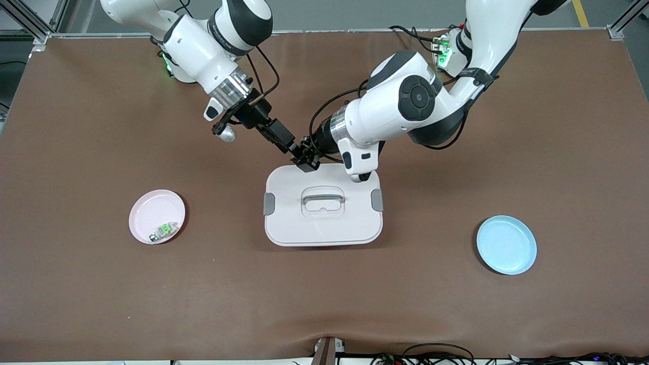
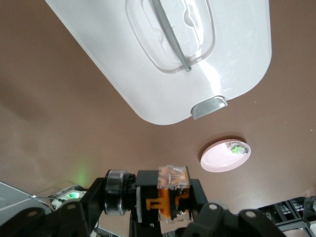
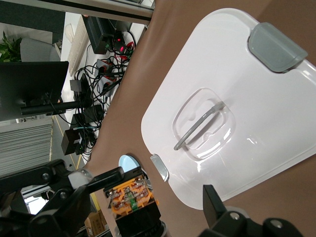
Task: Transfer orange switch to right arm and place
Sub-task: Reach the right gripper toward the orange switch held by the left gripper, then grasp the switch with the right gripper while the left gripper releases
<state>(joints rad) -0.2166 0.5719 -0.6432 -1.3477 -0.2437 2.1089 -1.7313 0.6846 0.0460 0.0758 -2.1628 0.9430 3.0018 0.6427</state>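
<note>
The orange switch (image 2: 170, 195), a small black block with an orange face and a silver ring, is held in the air over the far edge of the white lidded box (image 1: 323, 223). My left gripper (image 1: 308, 159) (image 2: 148, 200) is shut on it. My right gripper (image 1: 296, 148) (image 3: 148, 202) is open around the same switch (image 3: 131, 197); one finger (image 3: 217, 207) stands clearly apart from it. In the front view the two grippers meet tip to tip and the switch is hidden between them.
A pink plate (image 1: 149, 208) toward the right arm's end holds a pale silver-and-green switch (image 1: 165, 230). A light blue plate (image 1: 507, 245) lies toward the left arm's end. The box has a grey handle (image 1: 323, 196) and grey side clips.
</note>
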